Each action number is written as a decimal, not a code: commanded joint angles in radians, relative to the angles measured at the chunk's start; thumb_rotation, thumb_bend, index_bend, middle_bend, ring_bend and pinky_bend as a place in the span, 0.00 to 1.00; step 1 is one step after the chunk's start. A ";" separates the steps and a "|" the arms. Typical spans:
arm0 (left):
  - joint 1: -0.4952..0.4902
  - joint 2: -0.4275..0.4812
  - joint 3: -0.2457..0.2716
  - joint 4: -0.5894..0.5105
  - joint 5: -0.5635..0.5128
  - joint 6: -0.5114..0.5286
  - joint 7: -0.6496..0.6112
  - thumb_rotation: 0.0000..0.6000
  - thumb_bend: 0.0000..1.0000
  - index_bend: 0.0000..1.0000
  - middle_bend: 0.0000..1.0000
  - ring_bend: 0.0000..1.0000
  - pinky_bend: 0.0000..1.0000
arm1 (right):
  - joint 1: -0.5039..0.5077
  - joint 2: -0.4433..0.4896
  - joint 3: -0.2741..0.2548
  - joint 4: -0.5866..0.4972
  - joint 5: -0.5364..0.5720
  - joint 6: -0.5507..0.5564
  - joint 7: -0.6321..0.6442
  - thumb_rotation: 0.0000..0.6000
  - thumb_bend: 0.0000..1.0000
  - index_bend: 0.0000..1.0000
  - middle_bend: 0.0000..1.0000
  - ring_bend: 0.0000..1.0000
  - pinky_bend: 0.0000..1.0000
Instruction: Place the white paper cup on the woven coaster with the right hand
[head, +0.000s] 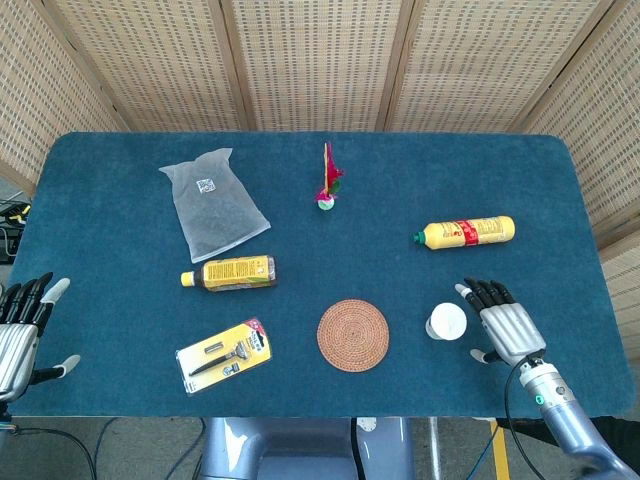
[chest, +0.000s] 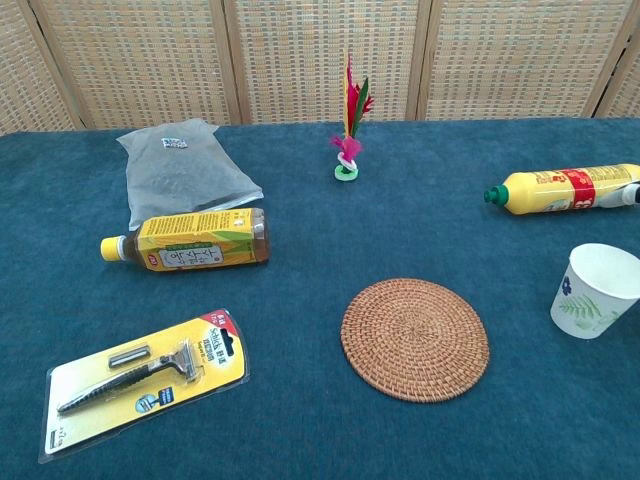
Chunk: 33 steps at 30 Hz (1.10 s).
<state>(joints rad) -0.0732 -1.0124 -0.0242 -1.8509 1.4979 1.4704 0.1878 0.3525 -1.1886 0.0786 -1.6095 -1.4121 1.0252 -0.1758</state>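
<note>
Yellow razor blister card (chest: 140, 382), lower left of chest view: red brand patch, probably "Schick", small and slanted. Amber tea bottle with yellow label (chest: 190, 246), left of centre: dark Korean lettering, too small to read. Clear plastic bag (chest: 180, 172), upper left: code-square sticker, unreadable.

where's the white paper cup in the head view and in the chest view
Head view: the white paper cup stands lower right of centre, seen from above, between the woven coaster and the right hand.
Chest view: the cup stands upright at the right edge, leaf print showing.
Shared landmark: the coaster lies just left of the cup in both.
</note>
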 joint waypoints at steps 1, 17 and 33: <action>-0.002 -0.001 -0.001 0.000 -0.004 -0.003 0.003 1.00 0.00 0.00 0.00 0.00 0.00 | 0.009 -0.012 0.002 0.009 0.007 -0.007 0.001 1.00 0.00 0.05 0.05 0.01 0.13; -0.006 -0.012 0.000 -0.001 -0.014 -0.008 0.025 1.00 0.00 0.00 0.00 0.00 0.00 | 0.081 -0.121 -0.001 0.145 -0.034 -0.039 0.129 1.00 0.04 0.23 0.33 0.32 0.45; -0.012 -0.008 -0.001 -0.002 -0.025 -0.016 0.021 1.00 0.00 0.00 0.00 0.00 0.00 | 0.135 -0.079 0.013 0.049 -0.081 -0.029 0.247 1.00 0.15 0.36 0.43 0.41 0.51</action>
<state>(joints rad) -0.0847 -1.0212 -0.0252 -1.8529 1.4731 1.4541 0.2091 0.4711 -1.2827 0.0826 -1.5347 -1.4895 1.0060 0.0635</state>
